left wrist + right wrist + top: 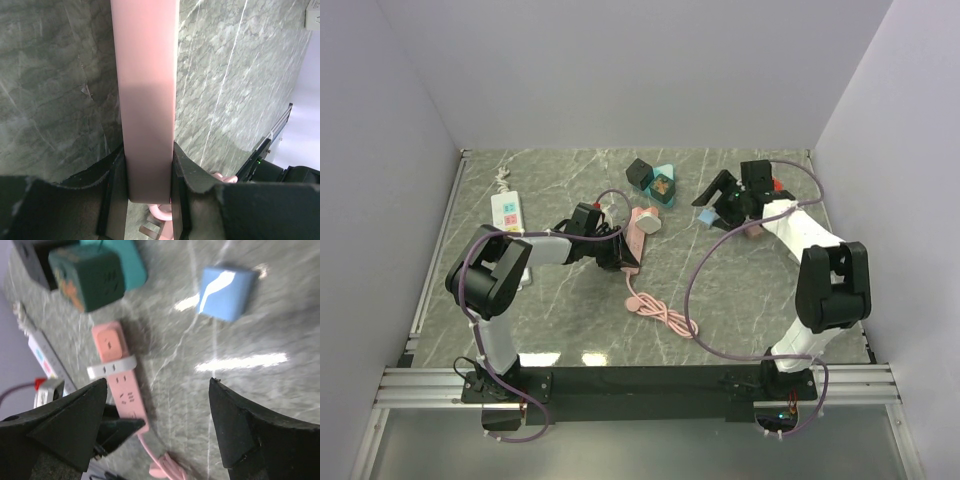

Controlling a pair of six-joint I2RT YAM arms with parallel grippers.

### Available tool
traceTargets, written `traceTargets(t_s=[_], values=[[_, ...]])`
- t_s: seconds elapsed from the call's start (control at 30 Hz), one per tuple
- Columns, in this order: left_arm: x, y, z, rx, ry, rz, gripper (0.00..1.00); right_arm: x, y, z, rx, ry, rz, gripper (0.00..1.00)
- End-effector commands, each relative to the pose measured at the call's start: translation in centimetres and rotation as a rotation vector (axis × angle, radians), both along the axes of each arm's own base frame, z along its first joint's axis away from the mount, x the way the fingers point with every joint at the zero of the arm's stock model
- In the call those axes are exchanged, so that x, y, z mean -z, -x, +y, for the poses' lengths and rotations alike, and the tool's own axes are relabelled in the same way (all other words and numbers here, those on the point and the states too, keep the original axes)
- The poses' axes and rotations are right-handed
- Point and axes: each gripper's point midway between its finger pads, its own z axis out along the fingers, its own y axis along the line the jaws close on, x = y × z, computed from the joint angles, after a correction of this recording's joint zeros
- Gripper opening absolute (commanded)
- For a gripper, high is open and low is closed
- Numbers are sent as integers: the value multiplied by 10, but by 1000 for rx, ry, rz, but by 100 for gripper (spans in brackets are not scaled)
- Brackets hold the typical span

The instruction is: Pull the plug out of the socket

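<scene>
Here, the left end effector (pixel 148 172) pinches a smooth, flat pink power strip (pixel 145 75) between its dark fingers (pixel 195 175), the strip running straight ahead over the veined grey tabletop (pixel 50 75). The right end effector (pixel 157 385) hangs spread wide. Ahead of it lies a boxy blue plug (pixel 227 292), loose and apart from the strip. Farther off sit dark cubes (pixel 92 277).

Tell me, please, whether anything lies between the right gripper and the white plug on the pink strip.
Nothing visible does: bare table lies between the open right gripper and the white plug; the blue cube sits off to the other side.
</scene>
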Motion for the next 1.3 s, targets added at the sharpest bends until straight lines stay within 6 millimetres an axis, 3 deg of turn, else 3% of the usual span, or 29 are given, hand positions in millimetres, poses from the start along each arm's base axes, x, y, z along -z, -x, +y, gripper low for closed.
traceTargets(t_s=[0.0, 0.17, 0.27, 0.73, 0.93, 1.13, 1.27], values=[[20, 22, 12, 0, -67, 95, 1, -17, 4, 25, -115, -23, -73, 89], [18, 23, 12, -1, -68, 91, 1, -27, 4, 59, -217, -42, -111, 89], [16, 22, 11, 0, -66, 81, 1, -26, 3, 69, -235, -36, -100, 89], [17, 20, 10, 13, -73, 83, 1, 16, -4, 130, -298, -20, 10, 89], [17, 20, 10, 13, -73, 83, 1, 28, -8, 148, -325, -46, 19, 90], [18, 21, 10, 15, -72, 86, 1, 18, -12, 159, -319, -106, 23, 90], [22, 23, 12, 18, -84, 96, 1, 11, -1, 160, -336, -130, 47, 90]])
